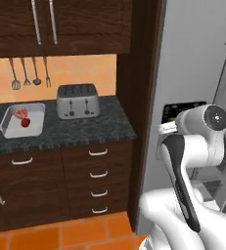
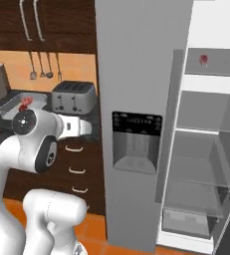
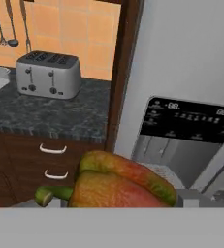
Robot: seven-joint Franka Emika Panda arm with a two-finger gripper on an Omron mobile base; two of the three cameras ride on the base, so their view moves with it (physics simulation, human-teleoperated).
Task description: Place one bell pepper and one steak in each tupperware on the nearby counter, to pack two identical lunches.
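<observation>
A red-orange bell pepper with a green stem lies across the bottom of the hand view, and my gripper is shut on it; the fingers are hidden behind it. The hand hangs in front of the grey fridge, right of the counter. At the counter's left end lies a pale grey tupperware holding a steak and a second bell pepper. The tupperware also shows in the right base view with a red piece in it.
A silver toaster stands on the counter between the tupperware and a dark wood panel beside the fridge. The fridge's right side stands open, with a small red item on its top shelf. Utensils hang on the orange wall.
</observation>
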